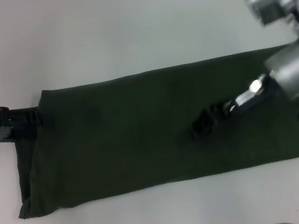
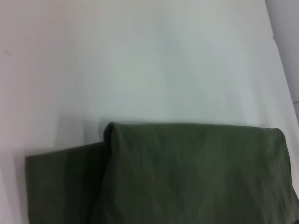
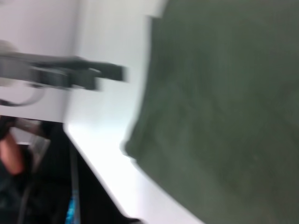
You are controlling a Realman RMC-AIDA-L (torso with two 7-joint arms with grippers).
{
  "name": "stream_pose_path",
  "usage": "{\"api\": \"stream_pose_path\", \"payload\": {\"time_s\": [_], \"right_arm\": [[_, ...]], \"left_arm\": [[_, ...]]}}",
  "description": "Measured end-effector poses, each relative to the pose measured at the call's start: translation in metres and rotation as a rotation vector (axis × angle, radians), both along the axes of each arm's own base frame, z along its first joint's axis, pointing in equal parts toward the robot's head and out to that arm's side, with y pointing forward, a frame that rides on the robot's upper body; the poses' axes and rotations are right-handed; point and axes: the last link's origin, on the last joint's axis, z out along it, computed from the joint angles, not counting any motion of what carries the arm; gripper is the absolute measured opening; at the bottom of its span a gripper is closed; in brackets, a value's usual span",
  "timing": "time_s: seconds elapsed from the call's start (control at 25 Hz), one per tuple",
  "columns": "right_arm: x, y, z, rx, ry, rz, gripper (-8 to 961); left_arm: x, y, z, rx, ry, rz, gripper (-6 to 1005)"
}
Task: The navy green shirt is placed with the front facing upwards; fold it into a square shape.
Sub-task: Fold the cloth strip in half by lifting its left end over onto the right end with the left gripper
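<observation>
Olive cloth: navy green shirt (image 1: 141,133) lies flat on white counter (image 1: 125,25), already a long band, no lettering showing.
Long axis: runs left–right; right end goes out of head view.
Left end effector (image 1: 29,117): at shirt's far-left corner, raised above the edge; spread, not pinching.
Right end effector (image 1: 207,120): over mid-band, right of centre, low on the cloth; state — can't tell.
Key relation: left end nearer my left arm; I'd judge next fold brings one short end across twd the other.
Containers: none seen.
</observation>
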Motion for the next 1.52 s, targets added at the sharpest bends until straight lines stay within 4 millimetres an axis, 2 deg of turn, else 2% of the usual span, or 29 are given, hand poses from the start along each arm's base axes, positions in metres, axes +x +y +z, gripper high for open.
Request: {"api": "stream_pose_path", "payload": {"time_s": [0.16,0.32,0.44,0.72,0.84,1.08,1.4,1.52], "right_arm": [[-0.006,0.008,0.037,0.076,0.063,0.080,5],[0.011,0.012,0.065,0.176,0.088,0.101,6],[0.031,0.006,0.081,0.221,0.111,0.056,7],[0.069,-0.015,0.121,0.424,0.219,-0.044,268],[0.083,-0.025,0.131,0.473,0.213,-0.078,394],[0.094,-0.032,0.141,0.493,0.180,-0.064,686],[0.100,-0.032,0.148,0.496,0.140,-0.064,839],[0.101,-0.032,0.149,0.499,0.138,-0.065,837]], "left_arm": [[0.001,0.000,0.000,-0.003,-0.002,-0.002,792],[0.001,0.000,0.001,-0.004,-0.003,-0.003,792],[0.002,0.001,0.002,-0.003,-0.001,-0.008,792],[0.005,0.005,0.005,0.001,0.003,-0.011,792],[0.005,0.006,0.007,0.010,0.012,-0.018,792],[0.004,0.011,0.014,0.011,0.070,-0.032,793],[-0.009,0.008,0.019,-0.014,0.154,0.081,793],[-0.013,0.006,0.018,-0.027,0.175,0.092,793]]}}
